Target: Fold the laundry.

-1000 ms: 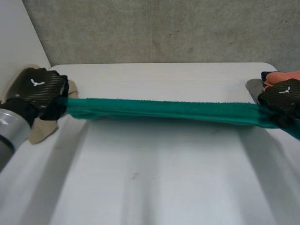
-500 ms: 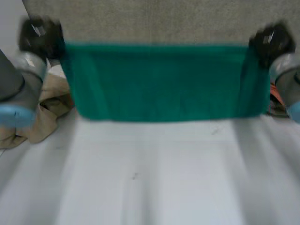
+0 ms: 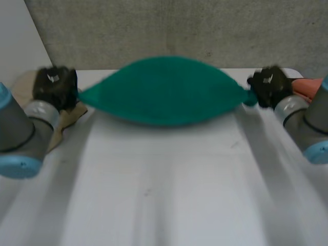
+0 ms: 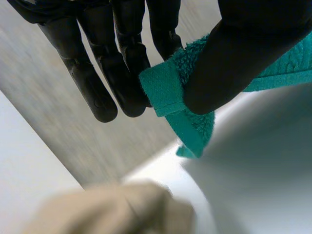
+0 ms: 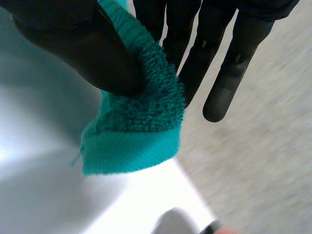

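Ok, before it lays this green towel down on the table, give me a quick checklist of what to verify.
1. Left hand grip on the green towel: ok, the thumb pinches one end against the fingers.
2. Right hand grip: ok, the other end is pinched the same way.
3. Towel spread flat: not ok, it balloons between the hands and is bunched at both ends.
4. Landing spot on the table: ok, bare white surface in front of the towel.
5. Beige cloth clear of the towel: cannot tell, it lies right under the left hand.
6. Orange cloth: ok, beyond the right hand, apart from the towel.
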